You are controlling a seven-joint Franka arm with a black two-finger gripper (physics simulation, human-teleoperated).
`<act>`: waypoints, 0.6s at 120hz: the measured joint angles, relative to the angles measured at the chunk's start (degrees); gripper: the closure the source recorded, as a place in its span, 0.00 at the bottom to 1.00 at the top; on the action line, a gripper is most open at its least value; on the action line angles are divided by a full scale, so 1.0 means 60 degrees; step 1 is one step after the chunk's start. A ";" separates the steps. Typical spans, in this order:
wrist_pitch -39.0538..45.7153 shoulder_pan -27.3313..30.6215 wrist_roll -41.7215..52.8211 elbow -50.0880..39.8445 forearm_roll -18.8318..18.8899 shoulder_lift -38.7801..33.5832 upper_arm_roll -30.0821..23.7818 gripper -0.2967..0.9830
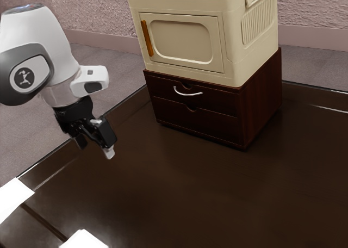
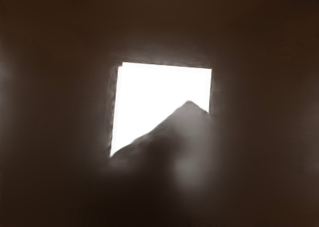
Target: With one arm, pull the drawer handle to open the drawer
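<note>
Table (image 1: pixel 163 204): one, dark and glossy, carrying the stacked furniture.

Cabinet (image 1: pixel 255 55): one, cream, set on the chest. Its door (image 1: pixel 181 41) lies flush in its frame; contents hidden. The raised rim makes a tray of its top; what that holds I cannot tell.

Chest (image 1: pixel 265 104): one, dark reddish wood, two drawers. Upper drawer (image 1: pixel 220 100): closed, silver handle on its front; contents hidden. Lower drawer (image 1: pixel 204 124): closed, notched at its upper edge, contents likewise hidden.

Pincer (image 1: pixel 95 148): one, mine, black. Released, its fingers apart, grasping nothing; it hangs over the table, well apart from the chest, on the exterior view's left.

Panels (image 1: pixel 13 197): two, white and flat, near the exterior view's lower left corner.

Door handle (image 1: pixel 147 38): one, orange-brown, upright; I judge it no part of this job.

Drawer handle (image 1: pixel 187 92): one, silver, curved, untouched. Step in hand, as I judge it: the approach, with the pull still to do. Next I should travel to the chest's front, line my fingers up across the bar, and close on it before drawing straight outward. Coming in askew could make me slip off.
</note>
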 joint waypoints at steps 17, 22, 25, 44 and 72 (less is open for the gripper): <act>0.0321 0.0016 0.1611 -0.0048 0.0455 -0.0073 -0.0069 0.23; 0.0513 0.0008 0.2311 -0.0043 0.0576 -0.0042 -0.0077 0.23; 0.0627 0.0003 0.2763 -0.0036 0.0628 -0.0029 -0.0123 0.23; 0.1597 -0.0485 0.5851 -0.0053 0.0764 0.0037 -0.0357 0.23; 0.2630 -0.0794 0.9359 -0.0007 0.0794 0.0618 -0.0263 0.23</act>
